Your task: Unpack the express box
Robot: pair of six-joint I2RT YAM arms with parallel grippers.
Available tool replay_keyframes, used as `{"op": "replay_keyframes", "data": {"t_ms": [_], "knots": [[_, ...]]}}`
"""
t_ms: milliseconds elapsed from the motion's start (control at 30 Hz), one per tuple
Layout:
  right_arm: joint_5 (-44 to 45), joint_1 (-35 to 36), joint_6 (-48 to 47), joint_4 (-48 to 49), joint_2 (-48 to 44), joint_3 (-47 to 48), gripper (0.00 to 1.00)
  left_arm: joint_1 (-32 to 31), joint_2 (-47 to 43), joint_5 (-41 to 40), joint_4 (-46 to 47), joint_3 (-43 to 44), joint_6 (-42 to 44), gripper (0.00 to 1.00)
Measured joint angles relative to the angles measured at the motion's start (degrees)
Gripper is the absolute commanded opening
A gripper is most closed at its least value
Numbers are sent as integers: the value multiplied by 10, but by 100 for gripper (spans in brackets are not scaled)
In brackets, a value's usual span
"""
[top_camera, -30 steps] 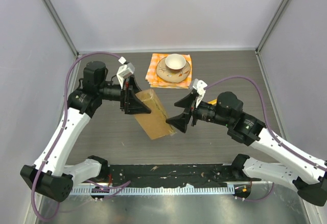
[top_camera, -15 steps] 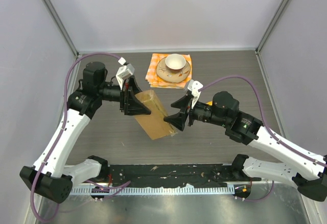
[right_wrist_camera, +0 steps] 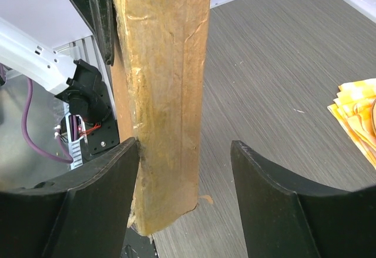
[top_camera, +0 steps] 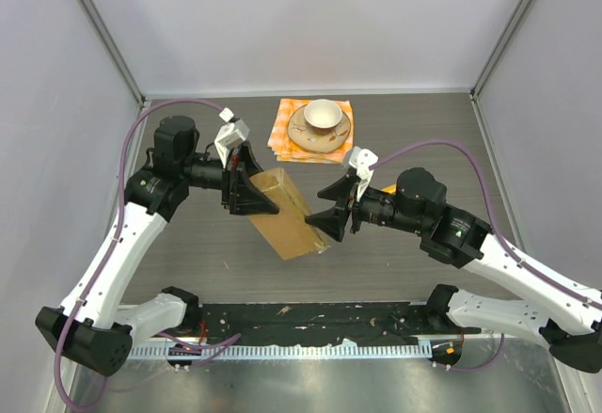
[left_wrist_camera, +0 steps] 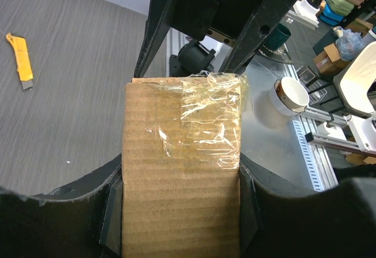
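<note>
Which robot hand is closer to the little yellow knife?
Right. The yellow knife lies just behind the right gripper, beside its wrist. The left gripper is on the other side of the cardboard box, clamped on it, so it is farther away.

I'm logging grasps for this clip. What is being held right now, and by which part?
The left gripper clamps the express box by one end, a finger on each side. The right gripper has a fingertip against the other end, not closed on it.
</note>
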Motion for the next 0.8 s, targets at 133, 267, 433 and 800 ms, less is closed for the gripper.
{"op": "replay_keyframes", "data": {"t_ms": [133, 267, 433, 800], "knots": [[4, 0, -2, -1, -2, 4, 69, 0, -1, 2, 2, -2, -1, 0], [5, 0, -3, -2, -5, 4, 69, 0, -6, 3, 4, -6, -3, 0], [6, 0, -5, -10, -5, 10, 66, 0, -7, 5, 9, -7, -7, 0], [41, 5, -10, -9, -5, 10, 50, 0, -9, -9, 28, -12, -16, 0]]}}
